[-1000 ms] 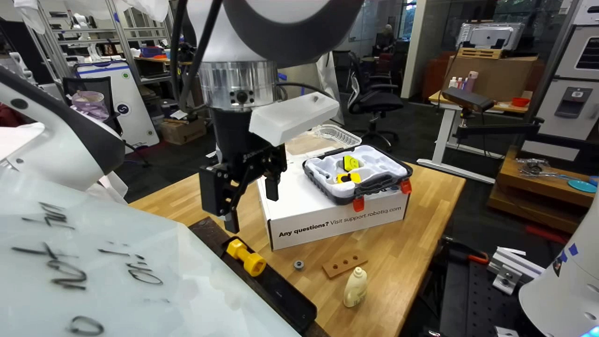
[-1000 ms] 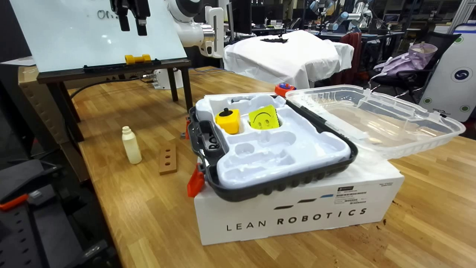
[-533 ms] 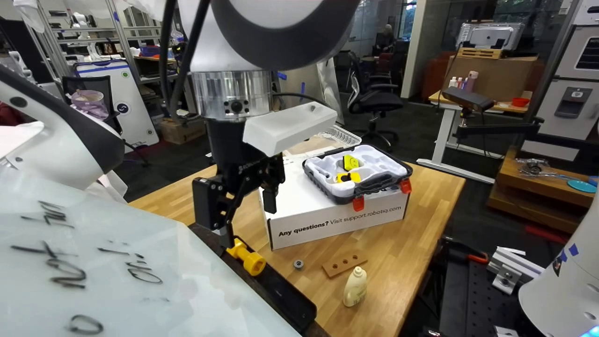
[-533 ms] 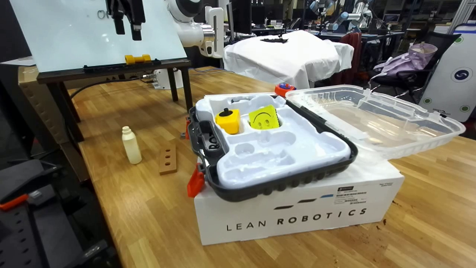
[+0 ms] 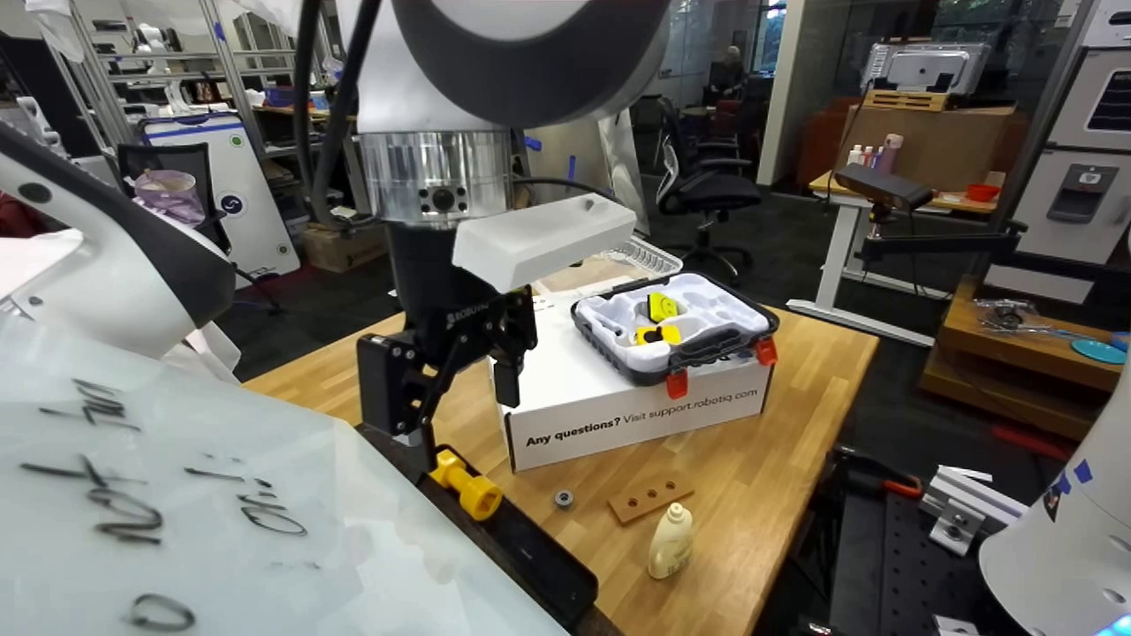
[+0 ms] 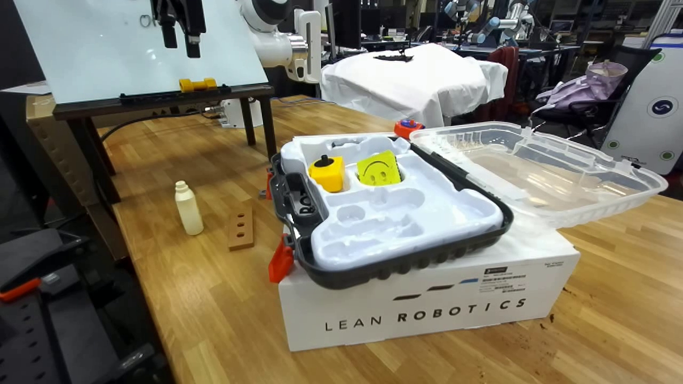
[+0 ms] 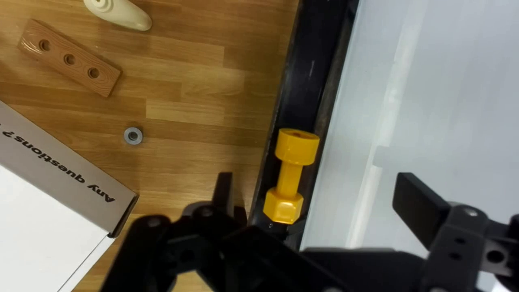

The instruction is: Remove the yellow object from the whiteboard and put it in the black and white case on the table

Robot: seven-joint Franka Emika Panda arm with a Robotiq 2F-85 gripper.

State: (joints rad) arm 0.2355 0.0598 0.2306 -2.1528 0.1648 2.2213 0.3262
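While the hand (image 7: pixel 318 191) hangs spread, a glossy yellow bolt (image 7: pixel 289 180), 1 end hexagonal, lies in the tray (image 7: pixel 304 89).

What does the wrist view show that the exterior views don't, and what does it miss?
Only the wrist view shows the yellow object through the gap of the open pincer.
Only the exterior views show the black and white case with its clear lid open, and handwriting on the whiteboard.
All share the yellow object, pincer, whiteboard, white box, block with three holes and cream bottle.
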